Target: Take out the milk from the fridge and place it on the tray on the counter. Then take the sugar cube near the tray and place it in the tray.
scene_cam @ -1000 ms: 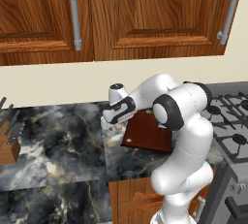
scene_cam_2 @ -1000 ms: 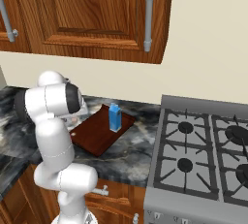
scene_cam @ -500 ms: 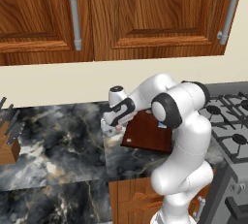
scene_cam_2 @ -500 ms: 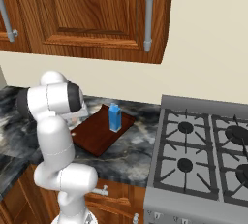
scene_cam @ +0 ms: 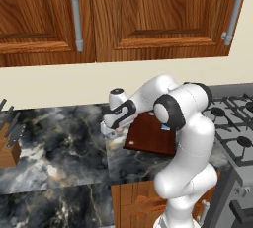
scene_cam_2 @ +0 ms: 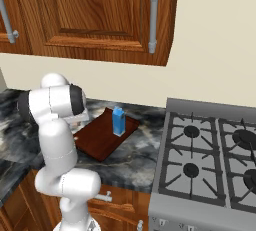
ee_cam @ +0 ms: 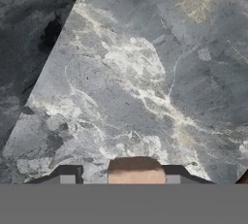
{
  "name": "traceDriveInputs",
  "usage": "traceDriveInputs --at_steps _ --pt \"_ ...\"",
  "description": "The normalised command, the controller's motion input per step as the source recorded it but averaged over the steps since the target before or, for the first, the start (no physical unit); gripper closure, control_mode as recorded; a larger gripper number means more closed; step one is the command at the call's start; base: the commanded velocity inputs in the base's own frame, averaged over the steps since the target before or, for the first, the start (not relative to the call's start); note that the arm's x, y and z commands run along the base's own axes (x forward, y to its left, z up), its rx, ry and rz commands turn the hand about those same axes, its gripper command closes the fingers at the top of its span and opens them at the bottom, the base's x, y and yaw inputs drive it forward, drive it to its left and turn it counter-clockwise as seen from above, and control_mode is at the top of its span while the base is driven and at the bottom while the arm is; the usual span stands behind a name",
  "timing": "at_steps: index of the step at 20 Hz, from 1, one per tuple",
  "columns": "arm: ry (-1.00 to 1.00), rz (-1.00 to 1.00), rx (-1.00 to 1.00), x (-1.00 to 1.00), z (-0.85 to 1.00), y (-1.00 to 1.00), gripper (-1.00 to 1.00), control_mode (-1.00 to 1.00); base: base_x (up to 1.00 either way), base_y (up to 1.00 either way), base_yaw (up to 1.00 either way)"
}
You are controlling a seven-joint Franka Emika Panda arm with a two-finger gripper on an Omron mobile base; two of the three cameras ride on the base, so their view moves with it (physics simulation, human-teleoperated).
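Observation:
The blue milk (scene_cam_2: 118, 121) carton stands upright on the far part of the dark reddish-brown tray (scene_cam_2: 102, 137). The tray (scene_cam: 148, 135) lies on the black marble counter (scene_cam: 59, 148), partly behind my arm. My gripper (scene_cam: 112, 132) is down at the counter just left of the tray's left edge. In the hand view the tan sugar cube (ee_cam: 135, 170) sits between the two dark fingertips (ee_cam: 68, 175), closer to the right one. My gripper (ee_cam: 121, 177) is open around the cube, right over the veined counter (ee_cam: 145, 72). The fridge is out of view.
A knife block (scene_cam: 7, 143) stands at the counter's far left. The gas stove (scene_cam_2: 210, 150) adjoins the counter right of the tray. Wooden wall cabinets (scene_cam: 148, 10) with grey handles hang overhead. Brown drawers sit below the counter edge.
The fingers are still wide open around the sugar cube. The arm has stayed almost in place beside the tray; milk and tray have not moved.

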Motion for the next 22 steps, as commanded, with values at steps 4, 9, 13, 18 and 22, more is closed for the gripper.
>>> traceDriveInputs --at_steps 4,9,13,18,22 --pt "0.00 -0.04 0.00 -0.24 -0.14 0.00 1.00 -1.00 0.00 0.00 0.00" --pt "0.00 -0.06 0.00 -0.24 -0.11 0.00 1.00 -1.00 0.00 0.00 0.00" --pt "-0.09 -0.10 0.01 -0.49 0.14 0.01 1.00 -1.00 0.00 0.00 0.00" --pt "-0.08 -0.11 0.00 -0.66 0.15 0.01 1.00 -1.00 0.00 0.00 0.00" --pt "-0.06 -0.10 0.00 -0.78 0.57 0.01 1.00 -1.00 0.00 0.00 0.00"
